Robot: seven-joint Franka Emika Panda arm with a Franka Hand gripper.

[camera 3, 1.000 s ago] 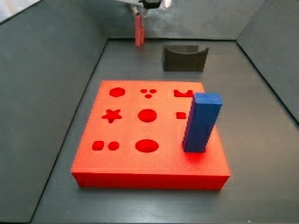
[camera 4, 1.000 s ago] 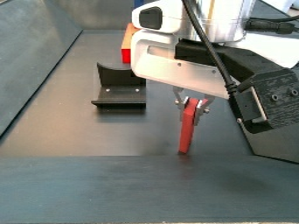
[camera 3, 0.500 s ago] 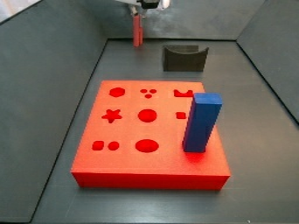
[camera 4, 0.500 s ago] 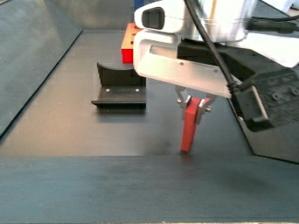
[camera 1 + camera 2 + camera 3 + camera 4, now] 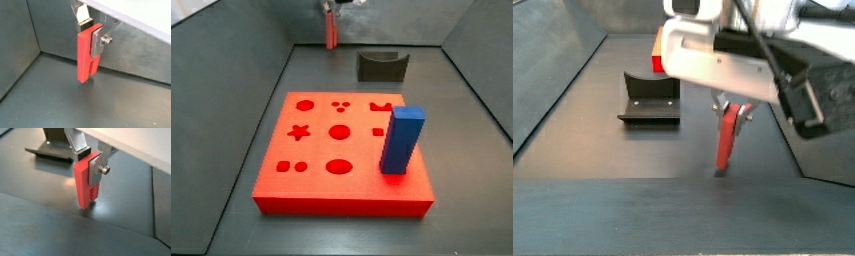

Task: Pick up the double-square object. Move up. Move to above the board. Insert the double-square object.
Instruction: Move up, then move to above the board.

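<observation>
The gripper (image 5: 92, 31) sits at the far edge of the tabletop (image 5: 345, 235), its fingers (image 5: 97, 166) clenched on the upper end of the double-square object (image 5: 85, 56), which hangs upright. In both wrist views the peg's lower end looks just clear of the floor (a small shadow sits beneath it), so the pick-up reads as done and the lift as barely begun. The board (image 5: 305, 178) lies well apart, nearer the front edge, with a blue block (image 5: 401, 140) standing in it. Left: rise, travel over the board, insert.
</observation>
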